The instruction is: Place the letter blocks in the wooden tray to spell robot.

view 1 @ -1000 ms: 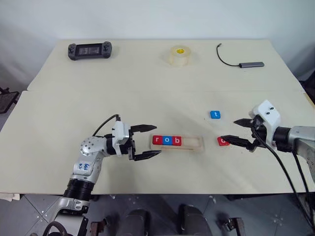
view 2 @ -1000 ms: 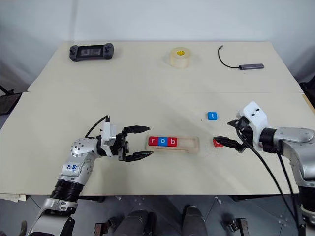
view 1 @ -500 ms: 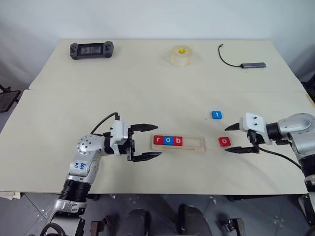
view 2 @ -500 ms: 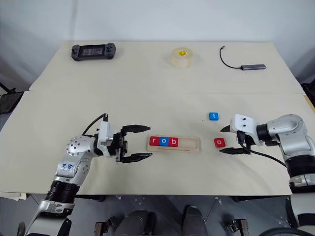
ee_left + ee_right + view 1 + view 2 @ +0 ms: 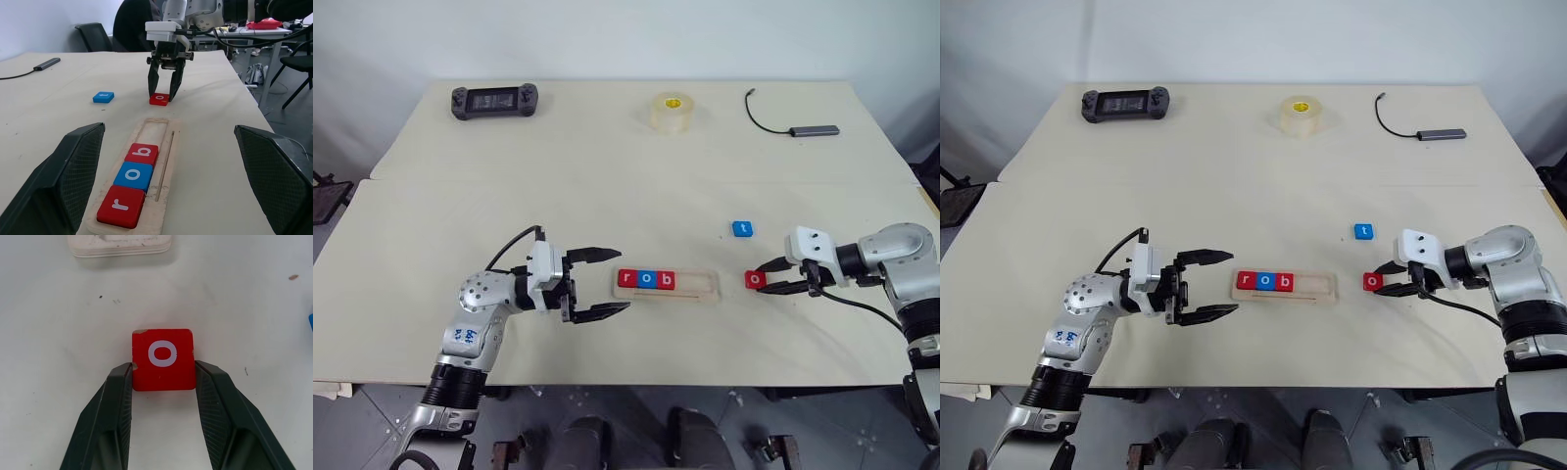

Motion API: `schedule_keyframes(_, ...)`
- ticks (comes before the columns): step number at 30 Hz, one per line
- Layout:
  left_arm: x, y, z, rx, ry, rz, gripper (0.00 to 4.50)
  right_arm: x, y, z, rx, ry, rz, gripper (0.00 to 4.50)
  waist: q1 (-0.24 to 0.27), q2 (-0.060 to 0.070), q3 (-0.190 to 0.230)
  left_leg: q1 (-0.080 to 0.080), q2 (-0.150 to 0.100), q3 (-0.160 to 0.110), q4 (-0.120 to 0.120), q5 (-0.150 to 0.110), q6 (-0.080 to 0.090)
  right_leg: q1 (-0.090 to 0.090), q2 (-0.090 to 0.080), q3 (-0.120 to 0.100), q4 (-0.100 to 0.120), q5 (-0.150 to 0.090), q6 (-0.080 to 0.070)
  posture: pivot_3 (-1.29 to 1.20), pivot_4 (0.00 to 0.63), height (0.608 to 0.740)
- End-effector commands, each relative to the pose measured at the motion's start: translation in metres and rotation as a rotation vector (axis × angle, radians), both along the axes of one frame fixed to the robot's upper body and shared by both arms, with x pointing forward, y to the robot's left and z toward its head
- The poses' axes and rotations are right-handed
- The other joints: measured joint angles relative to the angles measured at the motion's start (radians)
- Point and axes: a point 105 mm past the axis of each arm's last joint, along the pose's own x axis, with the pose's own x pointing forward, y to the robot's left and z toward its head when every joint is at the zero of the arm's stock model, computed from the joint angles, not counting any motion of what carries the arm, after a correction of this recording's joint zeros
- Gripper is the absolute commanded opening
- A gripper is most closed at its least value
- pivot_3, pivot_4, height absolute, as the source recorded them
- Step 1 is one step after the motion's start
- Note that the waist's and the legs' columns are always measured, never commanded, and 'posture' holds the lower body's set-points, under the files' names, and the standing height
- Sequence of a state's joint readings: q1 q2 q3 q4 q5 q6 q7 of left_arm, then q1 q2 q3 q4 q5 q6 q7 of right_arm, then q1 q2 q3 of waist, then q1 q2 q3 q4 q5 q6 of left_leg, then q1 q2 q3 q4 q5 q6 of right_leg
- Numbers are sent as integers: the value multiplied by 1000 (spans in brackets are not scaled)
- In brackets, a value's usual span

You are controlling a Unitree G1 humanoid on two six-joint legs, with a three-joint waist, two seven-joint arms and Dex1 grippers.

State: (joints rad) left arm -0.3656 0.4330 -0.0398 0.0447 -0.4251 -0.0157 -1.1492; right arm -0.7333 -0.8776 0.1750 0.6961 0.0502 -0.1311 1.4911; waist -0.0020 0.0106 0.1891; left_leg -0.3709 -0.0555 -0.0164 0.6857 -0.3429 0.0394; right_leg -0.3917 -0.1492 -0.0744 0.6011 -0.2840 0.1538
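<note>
So on my feed the wooden tray [image 5: 668,285] has three letter blocks in it: red r [image 5: 626,278], blue o [image 5: 647,279], red b [image 5: 667,280], packed side by side at the end nearest my left tool [image 5: 603,281]. The other stretch of the groove, toward the right tool [image 5: 768,276], has nothing in it. The tray's long axis runs pretty much straight from one tool to the other, and the letters read upright from the head cameras.

Right tool is angled down onto the counter [image 5: 607,157] with the second red o block [image 5: 163,359] sitting between its two fingers [image 5: 113,401]. In the wrist view both pads are right against the block's side edges, so it looks closed onto it, with the block lying flat on the counter. The o sits just past the tray's empty end, a small gap between them. One corner of that block looks a bit chipped.

The blue t block [image 5: 742,229] lies loose on the counter, near the right tool, on the far side of it and a bit toward the tray, not touching anything.

Left tool hangs level just off the tray's filled end, pointing along the tray, fingers spread wide with nothing between them.
</note>
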Motion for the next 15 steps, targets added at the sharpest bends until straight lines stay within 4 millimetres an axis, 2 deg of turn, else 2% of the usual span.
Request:
schedule_keyframes(1,0,1,8,-21,-40,8,4500,1,15,32,40,-52,41,1462,0,0,0,0,0,0,0,0,0,-1,0,0,0,0,0,0,150,740)
schedule_keyframes(6,0,3,6,-21,-35,18,4500,-10,58,51,81,-33,129,1462,2,1,0,-1,1,0,-1,0,-1,-2,0,-1,0,0,0,0,150,740)
schedule_keyframes(10,0,2,5,-23,-32,17,4500,-8,86,47,78,-25,113,1462,5,1,0,-1,0,-1,-1,0,-1,-2,0,-1,0,0,0,0,150,740)
schedule_keyframes(15,0,0,6,-29,-30,19,4500,-8,98,31,37,-5,111,1462,10,1,0,-2,-1,-1,-1,0,-1,-2,0,-1,0,0,0,0,150,740)
